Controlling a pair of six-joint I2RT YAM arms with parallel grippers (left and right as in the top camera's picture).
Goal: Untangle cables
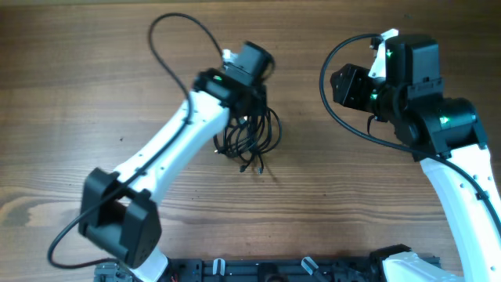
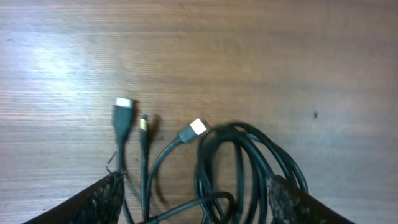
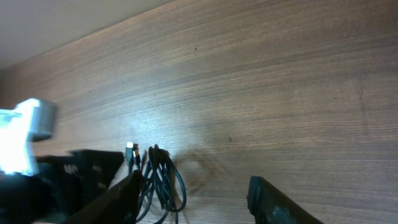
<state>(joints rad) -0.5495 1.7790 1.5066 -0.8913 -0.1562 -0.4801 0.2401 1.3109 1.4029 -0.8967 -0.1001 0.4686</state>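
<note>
The cables (image 1: 252, 139) are a bundle of thin black cords looped together on the wooden table at the centre. My left gripper (image 1: 246, 106) hangs right over the bundle. In the left wrist view its fingers (image 2: 196, 183) are spread wide, with the coiled loops (image 2: 249, 162) between them. Three plug ends (image 2: 197, 127) fan out beyond the fingertips, one with a whitish tip (image 2: 124, 103). My right gripper (image 1: 338, 84) is open and empty, off to the right of the bundle and pointing left. In the right wrist view its fingers (image 3: 196, 183) frame bare table, with the cables (image 3: 163, 180) further off.
A thick black arm cable (image 1: 168, 39) loops over the table at the back left, and another (image 1: 329, 102) curves beside the right arm. A black rack (image 1: 266, 270) runs along the front edge. My left arm (image 3: 74, 174) shows in the right wrist view.
</note>
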